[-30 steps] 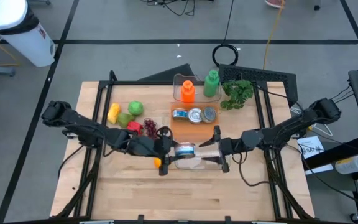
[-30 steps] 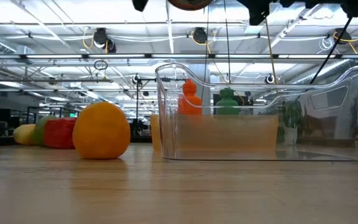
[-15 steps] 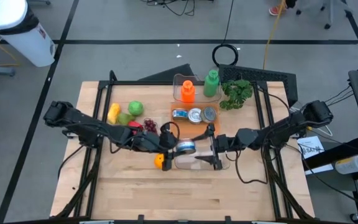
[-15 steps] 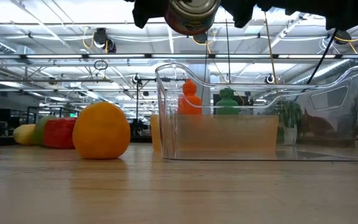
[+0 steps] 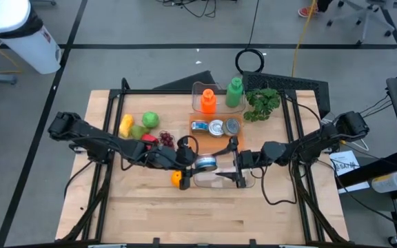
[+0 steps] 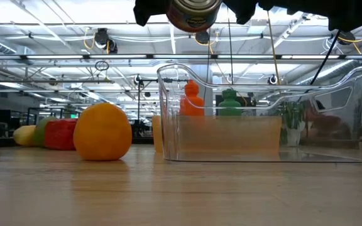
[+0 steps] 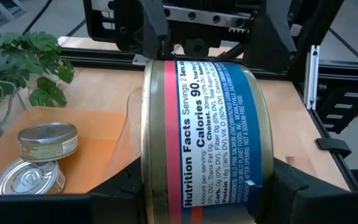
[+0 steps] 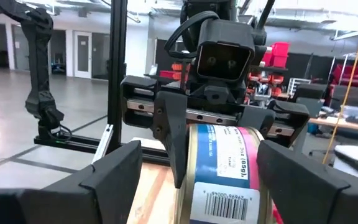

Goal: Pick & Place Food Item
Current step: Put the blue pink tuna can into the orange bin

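Note:
A tin can (image 5: 206,164) with a blue and pink label hangs in the air over the left end of a clear plastic container (image 5: 220,180). My left gripper (image 5: 200,164) is shut on it, reaching in from the table's left. My right gripper (image 5: 226,164) faces it from the table's right. It is open, with its fingers (image 8: 114,180) standing wide on either side of the can (image 8: 229,168); I see no touch. The low view shows the can (image 6: 193,11) above the container's rim (image 6: 168,69). My left gripper pinches the can between its two fingers (image 7: 120,193), one on each flat end, by the rim (image 7: 146,180). The fingers come nearly level from the table's left. The can lies on its side, its label (image 7: 216,124) facing my wrist, lifted clear of the container.
An orange (image 5: 176,178) lies on the table beside the container's left end. Three more tins (image 5: 216,127) sit on an orange board behind it, with an orange bottle (image 5: 208,101), a green bottle (image 5: 235,93) and a plant (image 5: 262,103) farther back. Fruit and vegetables (image 5: 143,129) lie at the far left.
My right gripper has gone toward the table's left, up to the can, and has tipped its fingers upward. In the low view the can now shows a little lower than before, still held by my left gripper.

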Robot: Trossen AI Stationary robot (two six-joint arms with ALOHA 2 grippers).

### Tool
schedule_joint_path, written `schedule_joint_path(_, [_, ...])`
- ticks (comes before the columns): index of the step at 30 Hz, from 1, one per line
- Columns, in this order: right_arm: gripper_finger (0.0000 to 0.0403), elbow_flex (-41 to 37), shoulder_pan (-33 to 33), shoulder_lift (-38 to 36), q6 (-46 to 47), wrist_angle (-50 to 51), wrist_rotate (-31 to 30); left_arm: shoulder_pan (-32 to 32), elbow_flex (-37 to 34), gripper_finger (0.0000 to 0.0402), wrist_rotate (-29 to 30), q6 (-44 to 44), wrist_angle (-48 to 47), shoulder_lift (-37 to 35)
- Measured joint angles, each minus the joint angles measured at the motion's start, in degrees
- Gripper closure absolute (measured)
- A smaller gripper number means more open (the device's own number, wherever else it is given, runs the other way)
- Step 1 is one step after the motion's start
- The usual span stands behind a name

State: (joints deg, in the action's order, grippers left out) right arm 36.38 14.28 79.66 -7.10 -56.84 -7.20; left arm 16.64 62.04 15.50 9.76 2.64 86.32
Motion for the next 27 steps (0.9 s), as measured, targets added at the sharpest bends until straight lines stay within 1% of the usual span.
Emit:
schedule_joint_path(3, [0.0099,0.0,0.0,0.0,-1.5,-1.2,-0.4,0.0,0.1,0.0212,-0.3,-0.1,0.0,-0.1])
schedule_joint_path(7, [0.0098,-0.1,0.1,0.1,-4.8,-1.4,-4.1,0.1,0.1,0.0212,-0.7,-0.2,-0.2,-0.1])
schedule_joint_path(9, [0.0098,-0.1,0.3,0.1,-5.5,-1.7,-4.9,0.1,0.2,0.0212,0.2,-0.2,-0.5,-0.1])
schedule_joint_path(12, [0.0098,-0.1,0.6,0.1,-3.9,-1.1,-4.8,0.1,0.1,0.0212,-0.1,-0.2,-0.6,-0.1])
schedule_joint_path(17, [0.0099,-0.1,0.6,0.0,0.0,3.7,-4.8,-0.5,0.1,0.0212,-0.4,-0.7,-0.1,-0.1])
schedule_joint_path(19, [0.0101,-0.1,0.5,0.0,1.2,4.0,-4.8,-0.9,0.1,0.0212,-0.9,-0.7,0.4,-0.1])
schedule_joint_path(24, [0.0129,-0.1,0.5,0.0,2.1,3.9,-4.3,-1.3,0.1,0.0212,-1.2,-0.7,0.5,-0.1])
schedule_joint_path(27, [0.0164,-0.1,0.3,0.0,2.1,3.9,-1.1,-1.3,0.1,0.0212,-1.4,-0.7,0.9,-0.1])
